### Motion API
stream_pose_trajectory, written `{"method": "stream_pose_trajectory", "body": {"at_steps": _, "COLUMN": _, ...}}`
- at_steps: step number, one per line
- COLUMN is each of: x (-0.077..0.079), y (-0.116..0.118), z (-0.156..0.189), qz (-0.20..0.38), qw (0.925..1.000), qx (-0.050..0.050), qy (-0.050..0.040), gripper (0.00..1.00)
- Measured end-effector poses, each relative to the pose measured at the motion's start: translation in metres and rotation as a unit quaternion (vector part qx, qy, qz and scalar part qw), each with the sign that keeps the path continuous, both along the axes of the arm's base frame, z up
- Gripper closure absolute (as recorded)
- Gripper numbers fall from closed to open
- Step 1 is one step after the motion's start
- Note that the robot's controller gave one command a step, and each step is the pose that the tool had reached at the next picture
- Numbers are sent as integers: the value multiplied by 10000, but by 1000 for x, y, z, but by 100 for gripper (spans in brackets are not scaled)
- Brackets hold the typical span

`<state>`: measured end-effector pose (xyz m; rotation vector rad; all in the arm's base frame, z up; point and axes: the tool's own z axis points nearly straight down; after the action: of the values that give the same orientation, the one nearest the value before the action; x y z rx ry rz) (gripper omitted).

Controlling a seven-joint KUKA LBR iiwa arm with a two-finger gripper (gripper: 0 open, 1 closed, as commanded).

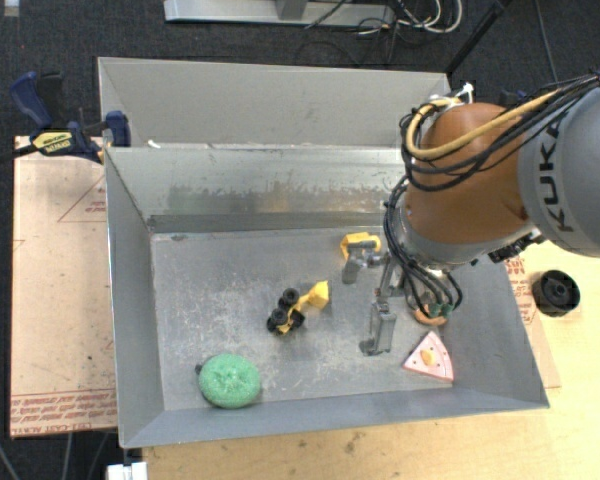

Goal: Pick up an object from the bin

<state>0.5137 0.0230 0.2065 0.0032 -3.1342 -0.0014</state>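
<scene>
Near the bin's right wall, gripper (366, 306): hangs low over the floor of the bin (230, 268), under the orange wrist cover.
Jaws: apart, as far as I can see, with bare floor between them and nothing held.
Yellow block (360, 240): just beside the gripper, on the side towards the back wall; I cannot tell if they touch.
Pink wedge (429, 358): near the front right corner, close to the gripper but apart from it.
Toy truck (298, 309): yellow and black, in the middle of the floor.
Green ball (229, 380): near the front left corner, well apart from the gripper.
Progress: nothing is gripped or lifted yet. I judge that closing on one thing and raising it out of the bin are both left to do.
</scene>
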Motion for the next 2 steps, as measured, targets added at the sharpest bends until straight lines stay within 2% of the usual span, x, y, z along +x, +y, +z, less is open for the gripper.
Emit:
{"method": "stream_pose_trajectory", "body": {"at_steps": 1, "x": 2, "y": 0, "z": 4, "qz": -5, "qw": 10000, "qx": 2, "qy": -40, "gripper": 0}}
{"method": "stream_pose_trajectory", "body": {"at_steps": 2, "x": 5, "y": 1, "z": 3, "qz": -23, "qw": 10000, "qx": 0, "qy": -37, "gripper": 0}}
